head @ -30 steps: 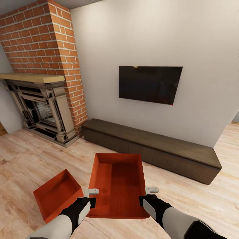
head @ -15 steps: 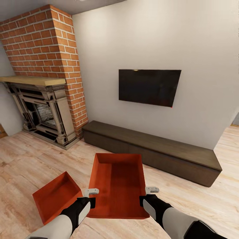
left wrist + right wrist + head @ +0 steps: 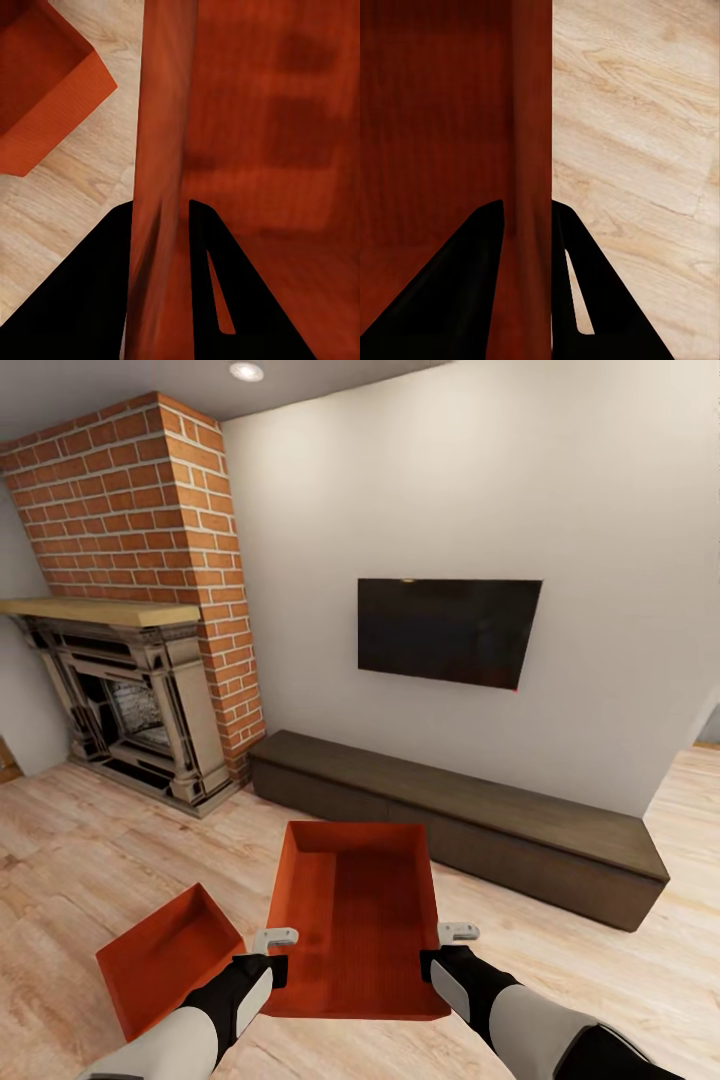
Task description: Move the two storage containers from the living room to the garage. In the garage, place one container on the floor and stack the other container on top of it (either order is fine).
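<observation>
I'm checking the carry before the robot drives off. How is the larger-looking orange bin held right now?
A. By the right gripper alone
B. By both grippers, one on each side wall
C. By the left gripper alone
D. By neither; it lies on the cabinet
B: the left gripper and right gripper each pinch a side wall of the held container, and each wrist view shows fingers straddling a wall.

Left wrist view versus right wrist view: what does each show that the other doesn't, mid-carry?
Left wrist alone: the second container sitting on the wood floor, beside the held container's left wall, which the left end effector straddles.

Right wrist alone: the right end effector straddling the opposite, right wall, with bare planks alongside it.

Both: the held container, one finger inside and one outside its wall, and light wood flooring.
</observation>
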`<state>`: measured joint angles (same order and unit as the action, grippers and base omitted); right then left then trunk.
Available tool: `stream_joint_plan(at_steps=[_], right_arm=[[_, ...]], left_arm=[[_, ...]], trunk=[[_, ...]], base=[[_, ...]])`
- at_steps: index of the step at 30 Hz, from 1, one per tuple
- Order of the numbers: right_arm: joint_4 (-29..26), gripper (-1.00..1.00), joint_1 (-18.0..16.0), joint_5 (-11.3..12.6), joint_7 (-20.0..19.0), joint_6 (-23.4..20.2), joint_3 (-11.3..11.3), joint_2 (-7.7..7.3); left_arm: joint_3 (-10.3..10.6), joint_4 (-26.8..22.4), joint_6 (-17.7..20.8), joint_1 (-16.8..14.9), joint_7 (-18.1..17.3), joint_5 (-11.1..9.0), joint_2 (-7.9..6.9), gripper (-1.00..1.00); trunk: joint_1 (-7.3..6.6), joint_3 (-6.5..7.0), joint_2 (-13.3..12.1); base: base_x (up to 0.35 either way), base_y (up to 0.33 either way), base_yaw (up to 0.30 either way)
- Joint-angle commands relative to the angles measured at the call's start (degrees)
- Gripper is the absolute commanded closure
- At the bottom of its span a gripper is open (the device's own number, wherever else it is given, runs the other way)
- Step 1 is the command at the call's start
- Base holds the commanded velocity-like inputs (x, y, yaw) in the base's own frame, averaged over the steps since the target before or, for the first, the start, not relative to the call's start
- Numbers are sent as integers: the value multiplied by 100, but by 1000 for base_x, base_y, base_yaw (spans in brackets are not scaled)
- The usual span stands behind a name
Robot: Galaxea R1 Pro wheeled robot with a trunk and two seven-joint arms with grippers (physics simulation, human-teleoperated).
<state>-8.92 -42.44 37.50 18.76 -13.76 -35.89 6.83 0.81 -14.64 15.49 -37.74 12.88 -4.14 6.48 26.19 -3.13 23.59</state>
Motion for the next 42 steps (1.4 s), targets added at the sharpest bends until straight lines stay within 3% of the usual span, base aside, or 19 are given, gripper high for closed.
stream_joint_plan(at_steps=[1,33,42], right_arm=[[-13,100,-10,-193,64,250,30,-7],[-11,100,-10,-183,57,242,31,-8],[-10,100,-10,-182,57,242,30,-10]], left_arm=[[33,5,51,4,83,45,-15,100],[33,5,50,4,83,45,-15,100],[33,5,51,4,83,45,-15,100]], trunk=[[4,-4,13],[4,46,13],[4,46,13]], base=[[0,0,0],[0,0,1],[0,0,245]])
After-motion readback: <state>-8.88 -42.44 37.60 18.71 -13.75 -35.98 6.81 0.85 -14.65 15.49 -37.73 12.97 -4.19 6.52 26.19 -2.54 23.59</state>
